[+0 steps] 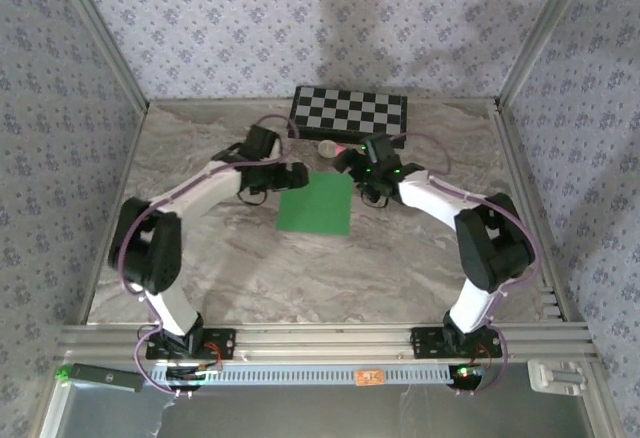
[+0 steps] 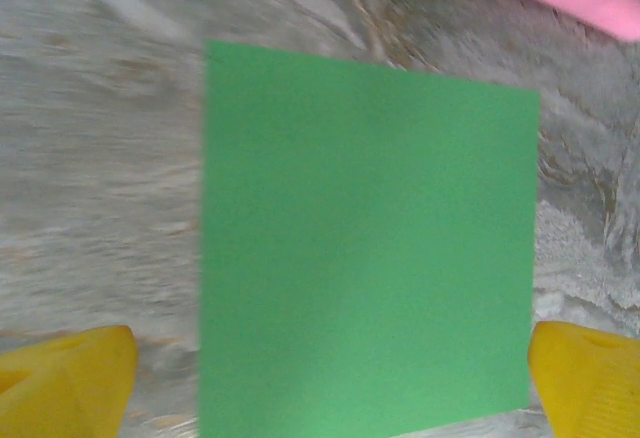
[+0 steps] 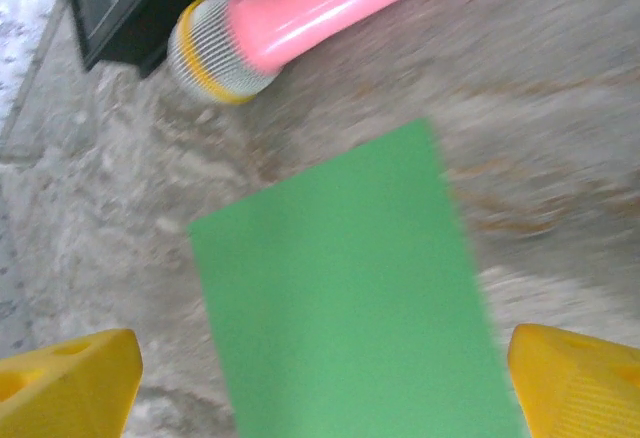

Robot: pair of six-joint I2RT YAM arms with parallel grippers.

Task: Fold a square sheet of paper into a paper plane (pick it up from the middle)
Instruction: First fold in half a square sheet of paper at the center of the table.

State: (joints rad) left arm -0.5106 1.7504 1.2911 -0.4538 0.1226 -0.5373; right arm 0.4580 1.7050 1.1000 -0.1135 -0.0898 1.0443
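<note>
The square sheet of paper (image 1: pixel 316 203) is a plain bright green, matte, with no marks on it. The worktop (image 1: pixel 300 278) is grey and beige with a marbled, veined pattern. The checkered board (image 1: pixel 350 110) has black and white squares. The microphone (image 3: pixel 300 28) has a glossy pink handle, a grey mesh head and a yellow ring. The fingers (image 2: pixel 65 383) of the left end effector (image 2: pixel 325 388) are yellow, and those of the right end effector (image 3: pixel 320 383) are the same yellow. The left arm (image 1: pixel 195 193) and the right arm (image 1: pixel 435 198) are white with black joints. The walls (image 1: pixel 300 18) are pale with a small blue-grey flower print.
</note>
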